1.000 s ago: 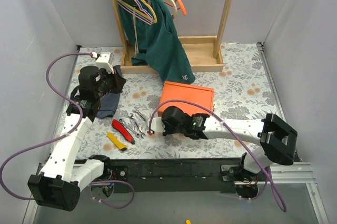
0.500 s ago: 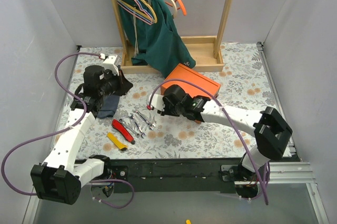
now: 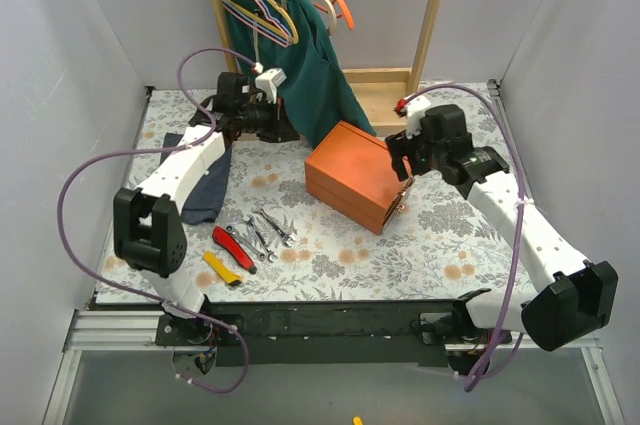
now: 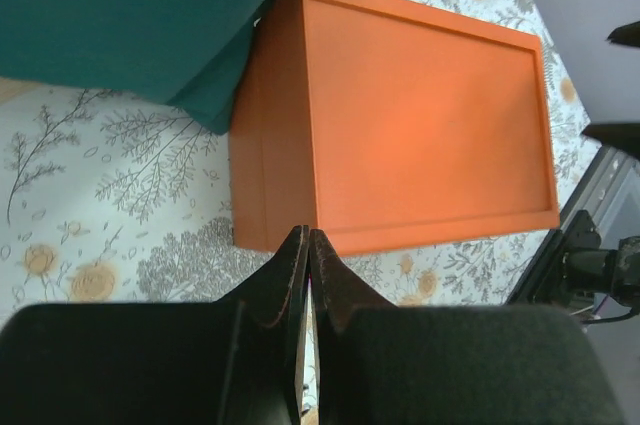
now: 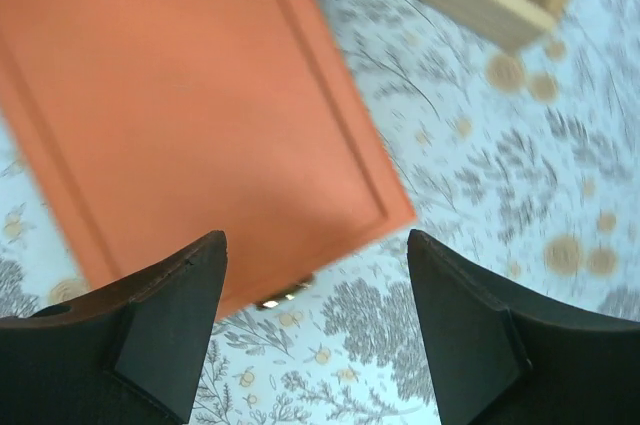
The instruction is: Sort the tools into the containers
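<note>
Orange box [image 3: 355, 177], contents hidden, pliers [image 3: 232, 248], yellow tool [image 3: 222, 267] and wrenches [image 3: 266, 227] on table [image 3: 450, 245] outside it, left gripper [image 4: 308, 257] pressed together, right gripper [image 5: 315, 245] spread, empty

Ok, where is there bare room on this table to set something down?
The floral tablecloth is bare in front of the orange rectangular box, toward the near edge. A smaller patch lies between that box and the dark blue cloth. The front left is crowded with small hand tools.

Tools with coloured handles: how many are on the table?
2: red pliers left of the wrenches; yellow tool just in front of them. More may be hidden.
</note>
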